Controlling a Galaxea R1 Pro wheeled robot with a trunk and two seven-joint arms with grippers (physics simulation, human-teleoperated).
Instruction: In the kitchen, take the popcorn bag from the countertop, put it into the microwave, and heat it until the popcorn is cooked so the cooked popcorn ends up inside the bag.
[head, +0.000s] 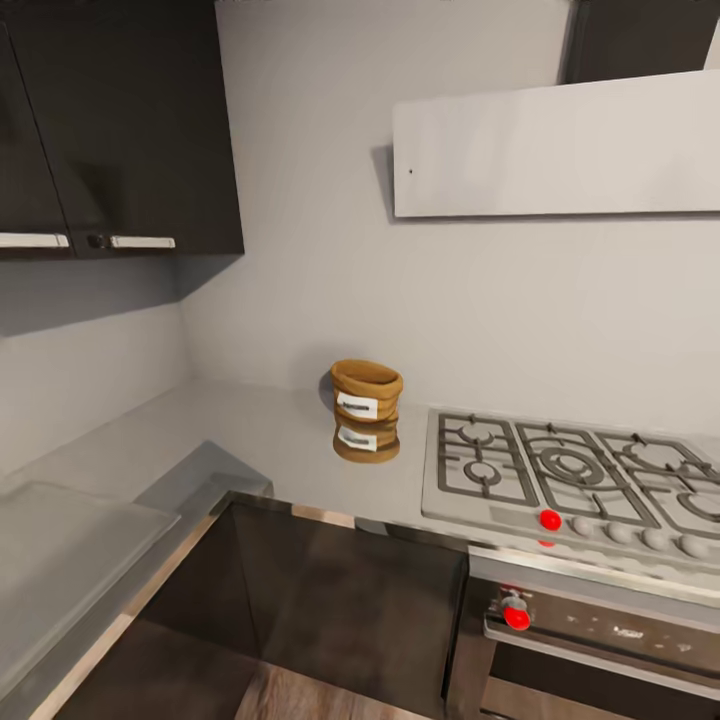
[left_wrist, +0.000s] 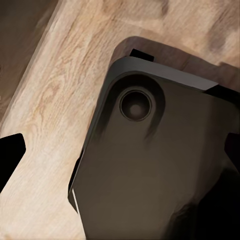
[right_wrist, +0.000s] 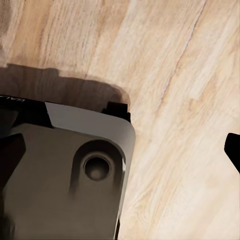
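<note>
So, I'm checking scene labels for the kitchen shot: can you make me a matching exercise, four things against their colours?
Things:
1. popcorn bag
2. hob knob
3. hood
4. upper cabinet

Colours:
a. red
b. dark, near black
c. brown, with a white label
d. white

Pairs: 1-c, 2-a, 3-d, 4-b
</note>
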